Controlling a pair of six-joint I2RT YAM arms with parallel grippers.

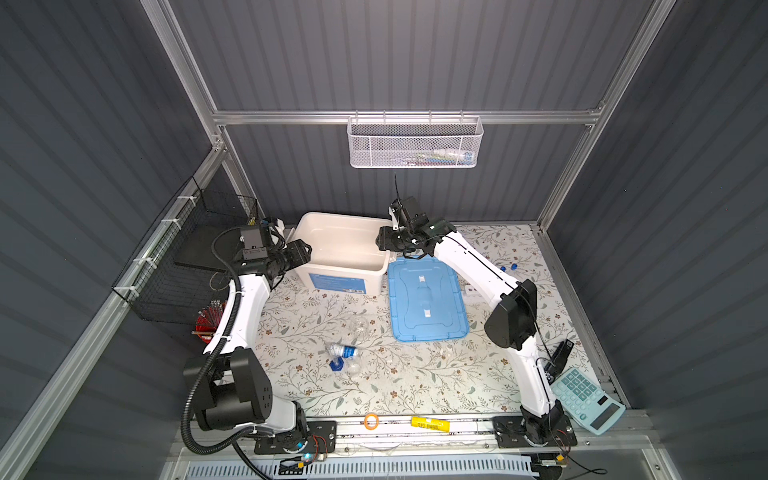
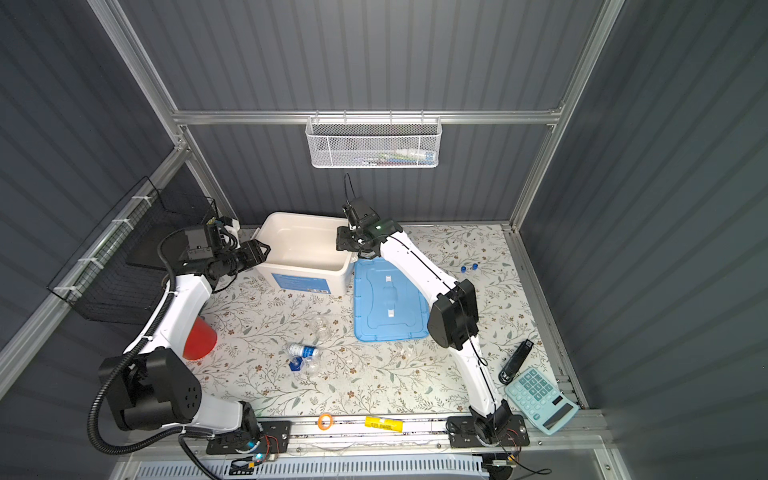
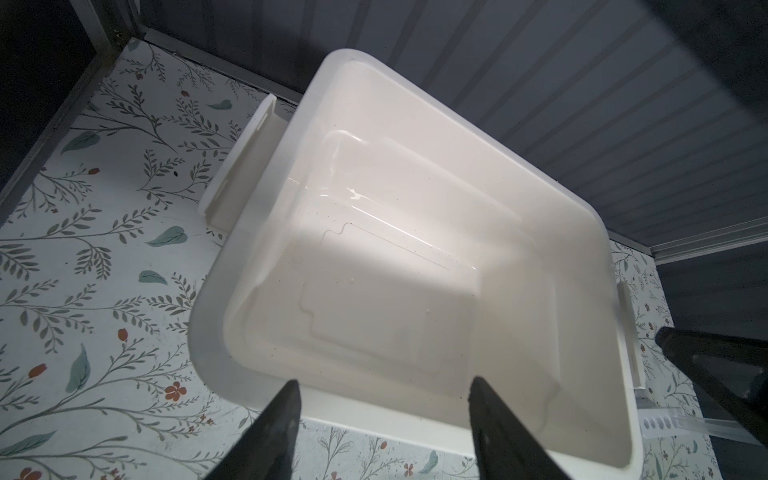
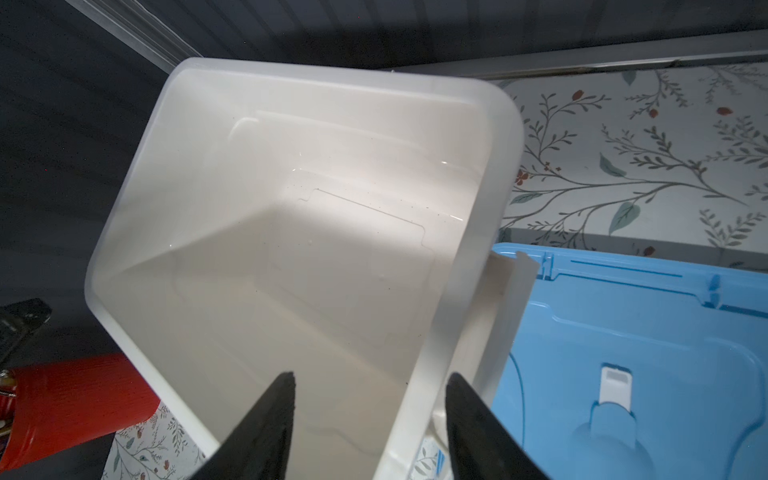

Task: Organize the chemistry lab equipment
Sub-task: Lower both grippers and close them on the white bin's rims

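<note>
Over the white bin, both grippers hold their jaws spread.
Left gripper and right gripper hang at opposite ends of its rim, pinching nothing; the white blue-labelled bottle, blue-based cylinder and round flask rest on the counter, near the blue lid.

1 bin, 1 lid, 1 bottle, 1 calculator, 2 blue caps.
</note>
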